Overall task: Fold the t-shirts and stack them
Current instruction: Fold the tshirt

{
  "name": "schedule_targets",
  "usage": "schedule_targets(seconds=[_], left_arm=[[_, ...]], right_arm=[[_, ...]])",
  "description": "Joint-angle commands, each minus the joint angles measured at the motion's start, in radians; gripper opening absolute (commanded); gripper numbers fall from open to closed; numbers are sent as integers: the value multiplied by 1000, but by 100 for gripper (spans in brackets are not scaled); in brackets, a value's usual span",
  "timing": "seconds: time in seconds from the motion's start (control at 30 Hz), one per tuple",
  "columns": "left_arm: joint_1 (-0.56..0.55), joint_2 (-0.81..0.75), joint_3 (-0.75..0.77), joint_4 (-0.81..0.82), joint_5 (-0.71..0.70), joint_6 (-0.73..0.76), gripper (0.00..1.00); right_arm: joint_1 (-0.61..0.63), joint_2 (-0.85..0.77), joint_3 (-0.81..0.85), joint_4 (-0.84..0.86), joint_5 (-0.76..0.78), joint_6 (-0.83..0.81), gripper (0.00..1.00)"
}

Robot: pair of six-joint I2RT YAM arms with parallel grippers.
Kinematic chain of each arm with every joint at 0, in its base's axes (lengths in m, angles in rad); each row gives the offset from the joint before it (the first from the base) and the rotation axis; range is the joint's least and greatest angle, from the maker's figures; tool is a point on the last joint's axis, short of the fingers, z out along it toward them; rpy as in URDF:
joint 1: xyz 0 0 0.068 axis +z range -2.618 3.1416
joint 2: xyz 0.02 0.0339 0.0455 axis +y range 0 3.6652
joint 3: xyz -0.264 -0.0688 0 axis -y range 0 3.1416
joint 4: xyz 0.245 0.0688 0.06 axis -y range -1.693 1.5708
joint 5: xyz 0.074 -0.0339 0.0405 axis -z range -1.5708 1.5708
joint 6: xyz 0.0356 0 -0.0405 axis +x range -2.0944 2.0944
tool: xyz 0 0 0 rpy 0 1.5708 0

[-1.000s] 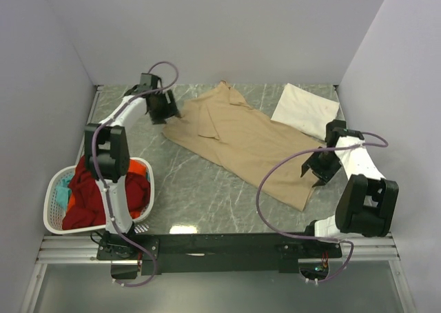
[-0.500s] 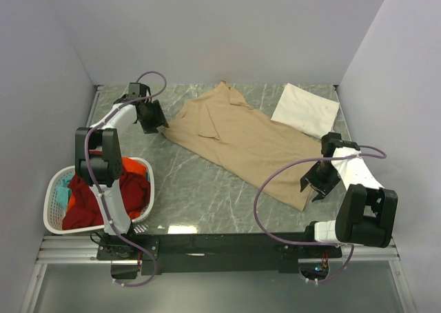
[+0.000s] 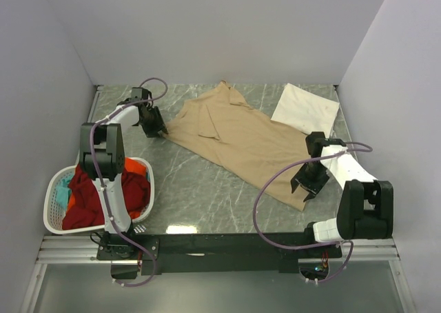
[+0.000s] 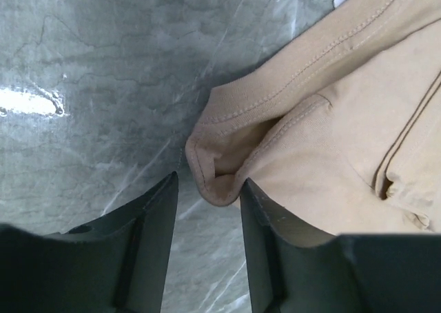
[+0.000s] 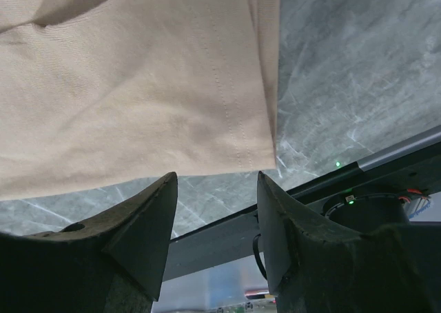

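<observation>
**A:** where's everything sitting right now?

**B:** big grey marbled table (image 3: pixel 207 189), smooth and a bit shiny. The tan t-shirt (image 3: pixel 241 137) is sprawled diagonally across the middle, mostly flat, with a few creases up by the collar. White slatted laundry basket (image 3: pixel 52 203) at the near left, with red, orange and teal shirts (image 3: pixel 86 196) heaped in it. The cream shirt (image 3: pixel 303 109) is a neat flat rectangle at the far right, just beside the tan one

**A:** and the arms?

**B:** the left gripper (image 3: pixel 157 128) is at the tan shirt's collar with its jaws apart. The collar (image 4: pixel 227 168) pokes in between the fingertips, not pinched. The right gripper (image 3: pixel 306 185) is spread too and holding nothing, right at the hem corner (image 5: pixel 265 147) near the front edge

**A:** how's it gonna handle?

**B:** soft light knit, floppy, so I'd guess it droops and drags on the stone. The collar and hem are double-stitched and thicker, so those look like the best spots to pinch. Make sure both layers get caught, or it'll peel open
</observation>
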Motion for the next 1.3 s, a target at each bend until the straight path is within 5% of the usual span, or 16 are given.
schedule_targets(seconds=[0.0, 0.67, 1.27], left_arm=[[0, 17, 43, 13, -12, 9, 46], [41, 76, 95, 27, -35, 5, 0], [158, 54, 86, 22, -15, 13, 0]], right_arm=[[29, 23, -6, 23, 11, 42, 57], [105, 55, -22, -20, 79, 71, 56], [340, 118, -40, 35, -8, 170, 51]])
